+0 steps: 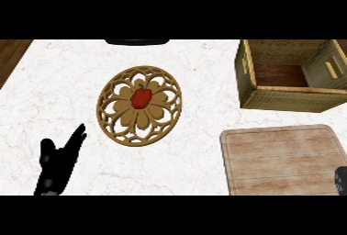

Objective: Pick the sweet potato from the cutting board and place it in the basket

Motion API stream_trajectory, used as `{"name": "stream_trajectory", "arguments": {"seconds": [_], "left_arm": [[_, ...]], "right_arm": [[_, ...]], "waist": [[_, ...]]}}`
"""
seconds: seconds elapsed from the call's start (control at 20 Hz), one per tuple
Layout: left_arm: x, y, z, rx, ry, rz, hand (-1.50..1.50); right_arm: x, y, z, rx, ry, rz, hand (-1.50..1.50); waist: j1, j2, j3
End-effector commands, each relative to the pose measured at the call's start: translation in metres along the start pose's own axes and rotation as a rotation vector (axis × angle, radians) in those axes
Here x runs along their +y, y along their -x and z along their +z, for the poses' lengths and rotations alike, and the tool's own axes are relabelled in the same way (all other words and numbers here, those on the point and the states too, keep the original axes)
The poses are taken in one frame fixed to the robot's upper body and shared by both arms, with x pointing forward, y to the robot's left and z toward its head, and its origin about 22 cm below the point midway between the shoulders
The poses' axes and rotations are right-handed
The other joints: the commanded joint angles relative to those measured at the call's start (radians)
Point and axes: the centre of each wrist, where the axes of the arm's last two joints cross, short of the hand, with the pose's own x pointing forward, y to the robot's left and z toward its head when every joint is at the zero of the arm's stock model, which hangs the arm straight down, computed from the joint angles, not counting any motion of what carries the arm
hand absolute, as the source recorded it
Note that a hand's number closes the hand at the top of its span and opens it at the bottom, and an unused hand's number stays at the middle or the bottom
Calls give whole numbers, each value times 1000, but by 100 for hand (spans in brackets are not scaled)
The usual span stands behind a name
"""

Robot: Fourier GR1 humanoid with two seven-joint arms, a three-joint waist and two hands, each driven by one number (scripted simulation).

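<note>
The white marbled tabletop fills most of the head view, with a strip of brown wooden floor showing past its far-left corner. On it at the lower right lies the pale wooden cutting board, a rounded rectangle with plank lines running across it; no sweet potato shows on the part of the board that is in view, and none can be seen anywhere else. At the upper right stands the woven basket, a square box with light wicker walls, slot handles in its right side and a reddish-brown wooden floor inside; nothing can be seen lying in it. Near the middle left of the tabletop rests a round wooden trivet with a carved openwork flower pattern, well apart from both the board and the basket. A dark rounded object is cut off by the top edge of the view. The left hand shows at the lower left, black, its fingers straight and pointing up toward the trivet, holding nothing. Only a small dark sliver of the right hand shows at the right edge beside the cutting board, and I cannot tell how its fingers stand. On the centre of the trivet sits a small red bell pepper with a green stem.
</note>
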Motion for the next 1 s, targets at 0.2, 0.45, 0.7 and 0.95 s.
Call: {"name": "stream_trajectory", "arguments": {"seconds": [0.2, 0.45, 0.7, 0.95], "left_arm": [[7, 21, 1, 98, 0, 23, 0], [-21, 25, 2, 109, 27, 12, 0], [-1, 23, 2, 100, 8, 13, 0], [17, 14, -5, 98, -11, 24, 0]], "right_arm": [[33, 54, -21, 89, -24, -196, 150], [34, 79, -37, 81, -19, -194, 150], [22, 119, -43, 187, 66, 35, 150], [20, 136, -44, 134, 4, 115, 150]], "waist": [[-1, 7, -10], [-2, 7, -10], [-9, 11, -11], [-10, 6, -10]]}}
